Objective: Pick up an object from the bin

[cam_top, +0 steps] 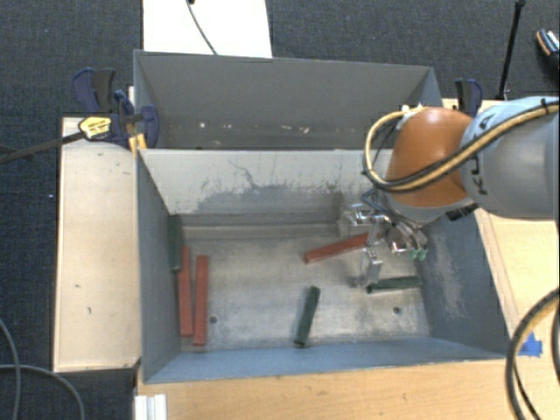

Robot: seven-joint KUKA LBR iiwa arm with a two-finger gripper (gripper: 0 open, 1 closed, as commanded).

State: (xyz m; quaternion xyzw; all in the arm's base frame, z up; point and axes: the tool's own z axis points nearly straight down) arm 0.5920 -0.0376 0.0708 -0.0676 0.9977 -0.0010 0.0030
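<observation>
While the fingers (374, 268) hang over a green stick (398, 283) in the bin (280, 103), their gap is unclear.

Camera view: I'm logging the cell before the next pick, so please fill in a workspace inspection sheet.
Surface: grey metal bin, floor scuffed.
Job's things: tilted red bar and short dark green bar lie beside the pincer; middle dark green bar lies near the front wall; two red bars and left dark green bar lie along the left wall.
Clutter: nothing seen.
Grippers: pincer low over the floor's right part, between the tilted red bar and short dark green bar.
Cables: yellow and black cables loop around the orange wrist cover.
Surroundings: dark carpet around the bin.
</observation>
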